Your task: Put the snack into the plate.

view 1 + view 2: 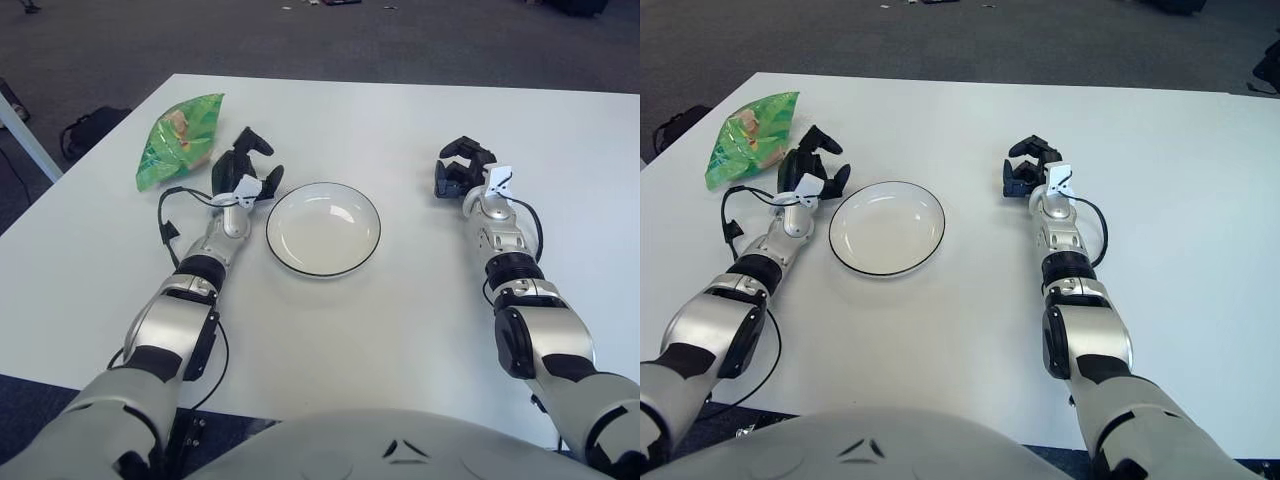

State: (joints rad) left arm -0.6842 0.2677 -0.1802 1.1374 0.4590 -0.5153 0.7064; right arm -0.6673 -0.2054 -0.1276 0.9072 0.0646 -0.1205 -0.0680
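Just beyond my left hand, whose fingers are empty and nearly closed, lies the snack, the plate waiting beside.

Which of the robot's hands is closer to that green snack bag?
Left. The left hand sits just right of the snack bag; the right hand is to the right of the plate.

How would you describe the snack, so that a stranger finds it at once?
Look at the white table, at its far left corner. There lies a green snack bag, just beyond the left hand. It is the only green thing; the plate nearby is white.
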